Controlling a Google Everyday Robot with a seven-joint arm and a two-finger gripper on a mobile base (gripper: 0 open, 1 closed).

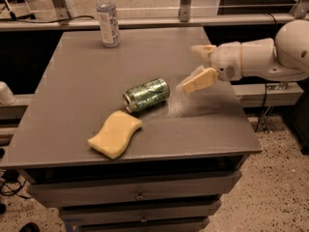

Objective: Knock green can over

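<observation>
The green can (146, 94) lies on its side near the middle of the grey table (87, 76), its silver top pointing to the front left. My gripper (199, 67) hangs over the table's right part, to the right of the can and apart from it. Its fingers (199, 79) are spread open and hold nothing.
A yellow sponge (115, 133) lies just in front of the can, near the table's front edge. A clear plastic bottle with a white cap (107, 17) stands at the back of the table. Drawers sit below the tabletop. My white arm (270, 57) reaches in from the right.
</observation>
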